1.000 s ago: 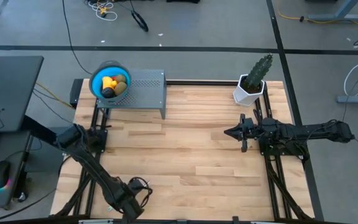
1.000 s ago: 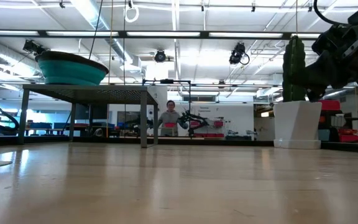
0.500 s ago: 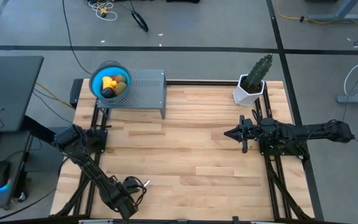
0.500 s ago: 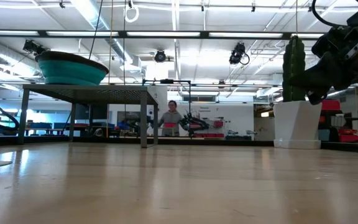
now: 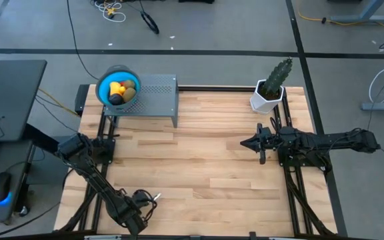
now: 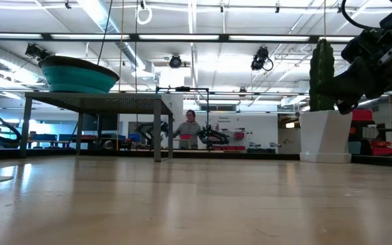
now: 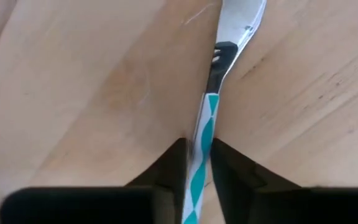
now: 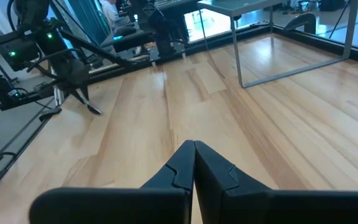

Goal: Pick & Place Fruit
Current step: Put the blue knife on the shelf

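Meanwhile, the knife (image 7: 208, 124) is gripped between the left gripper (image 7: 196, 163) fingers near the table (image 5: 205, 167) front edge; the right gripper (image 8: 193, 163) is held closed. The fruit (image 5: 121, 91) is kept in the blue bowl (image 5: 103, 80).

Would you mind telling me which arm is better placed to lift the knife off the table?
Left. The left gripper has its fingers on either side of the knife handle; the right gripper waits shut, far across the table.
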